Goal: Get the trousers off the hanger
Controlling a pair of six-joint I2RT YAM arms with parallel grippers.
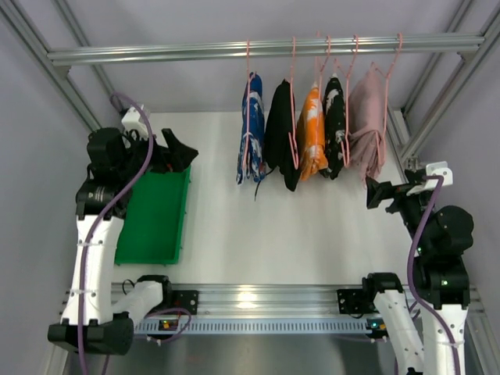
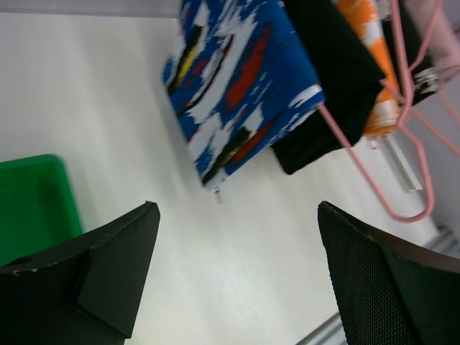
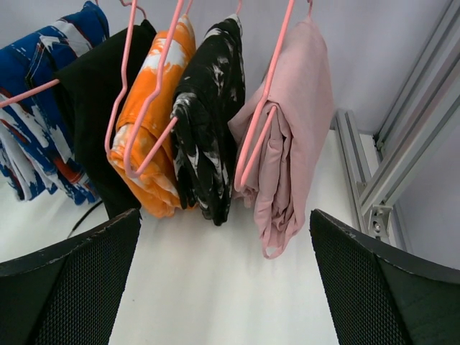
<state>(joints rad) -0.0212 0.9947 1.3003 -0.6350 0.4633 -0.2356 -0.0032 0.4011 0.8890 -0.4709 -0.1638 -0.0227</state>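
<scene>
Along the metal rail point(image 1: 266, 48) at the far side of the table point(image 1: 266, 242), five folded garments hang on pink hangers point(image 2: 354, 158). From the left:

- blue printed trousers point(image 1: 251, 129)
- plain black trousers point(image 1: 280, 137)
- an orange-and-white pair point(image 1: 312, 137)
- a black-and-white pair point(image 1: 335, 125)
- a pale pink pair point(image 1: 367, 125)

The blue and black trousers hang pressed side by side, both on their hangers and clear of the table surface. A dark drawstring point(image 1: 258, 187) dangles below the blue pair.

Left gripper point(image 2: 236, 215): fingers spread wide with nothing between them. It is poised over the far end of the green tray point(image 1: 156, 219), left of the blue trousers and apart from them. Its camera looks at the blue print.

Right gripper point(image 3: 224, 223): fingers likewise spread and empty. It is held at the right side of the table, raised and near the pink pair, touching no garment. The whole row shows in its camera view.
</scene>
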